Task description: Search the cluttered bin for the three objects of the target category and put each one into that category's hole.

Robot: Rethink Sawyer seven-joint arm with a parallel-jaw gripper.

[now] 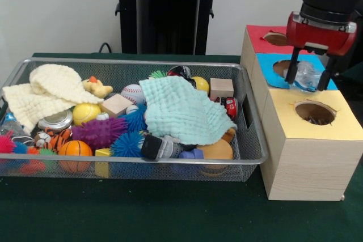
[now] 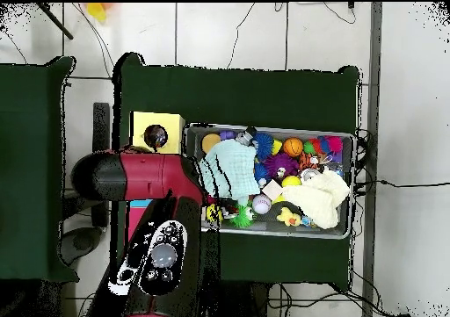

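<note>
While the clear crumpled plastic piece lies on the box top between the dark fingers, I read this as the drop-off step — one target object is out of the bin and on the sorting box. It looks like a small transparent bottle or wrapper, though I cannot tell exactly which. The gripper is open around it, hovering just above the blue panel and its hole, between the red panel's hole behind and the yellow panel's hole in front.

Something dark already lies inside the yellow hole; I cannot make out what. From overhead the arm covers the blue and red sections, so only the yellow top of the box shows there.

My judgement on the next move: grip the piece and centre it over whichever hole belongs to its category — it sits nearest the blue one, slightly toward the yellow side — then lower a little and let go. Crinkled plastic is light and may cling to a finger or catch on the rim, so I would release straight above the opening.

After that comes the wire bin, crowded with balls, spiky toys, wooden blocks and two cloths. The teal cloth and the cream cloth could hide remaining targets.
</note>
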